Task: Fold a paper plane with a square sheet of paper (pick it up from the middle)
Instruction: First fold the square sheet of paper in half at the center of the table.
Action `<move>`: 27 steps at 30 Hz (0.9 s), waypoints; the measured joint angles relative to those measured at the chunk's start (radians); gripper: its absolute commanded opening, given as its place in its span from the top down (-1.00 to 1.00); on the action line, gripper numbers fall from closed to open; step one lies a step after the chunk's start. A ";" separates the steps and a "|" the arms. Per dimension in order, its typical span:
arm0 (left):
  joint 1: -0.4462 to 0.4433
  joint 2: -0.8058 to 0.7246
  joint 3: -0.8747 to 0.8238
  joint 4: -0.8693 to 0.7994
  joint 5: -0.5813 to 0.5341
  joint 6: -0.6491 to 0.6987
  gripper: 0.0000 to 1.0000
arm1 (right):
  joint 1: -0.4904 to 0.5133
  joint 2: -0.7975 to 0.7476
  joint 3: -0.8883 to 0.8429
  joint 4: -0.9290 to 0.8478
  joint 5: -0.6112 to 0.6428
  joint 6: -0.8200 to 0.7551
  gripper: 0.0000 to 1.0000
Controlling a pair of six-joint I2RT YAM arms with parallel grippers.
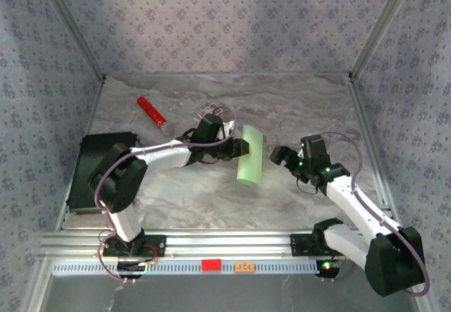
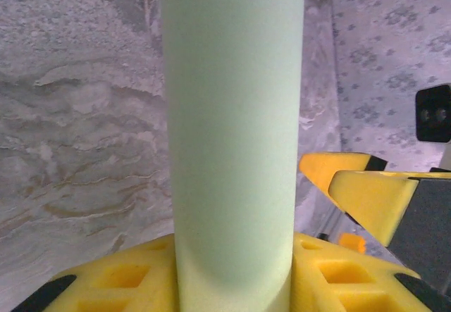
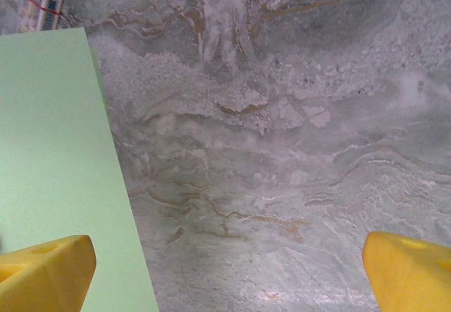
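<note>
1. Near the centre of the surface (image 1: 211, 196), the left end effector (image 1: 243, 147) is clamped on the paper (image 1: 251, 164) near mid-sheet. The sheet bows into a loose curl, with no crease visible. Whether its lower edge rests on the surface cannot be told.
2. Just right of the paper, the right end effector (image 1: 282, 158) hangs with jaws wide, holding nothing.
3. Risk: there is only one narrow pinch, so the limp sheet could slip or twist.
4. Risk: a right-hand closure on the curved edge could crumple it or set a crooked fold.
5. Surface: grey marble pattern. A black pad (image 1: 102, 171), a red cylinder (image 1: 151, 112) and a card box (image 1: 213, 110) all lie clear of the paper.
6. Room: patterned walls (image 1: 225, 23) on three sides, with a metal rail (image 1: 211, 244) at the near edge.
</note>
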 measured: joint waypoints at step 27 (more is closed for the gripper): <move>0.000 0.143 -0.061 0.081 -0.004 -0.066 0.03 | 0.001 0.036 0.024 0.027 -0.030 0.013 -0.98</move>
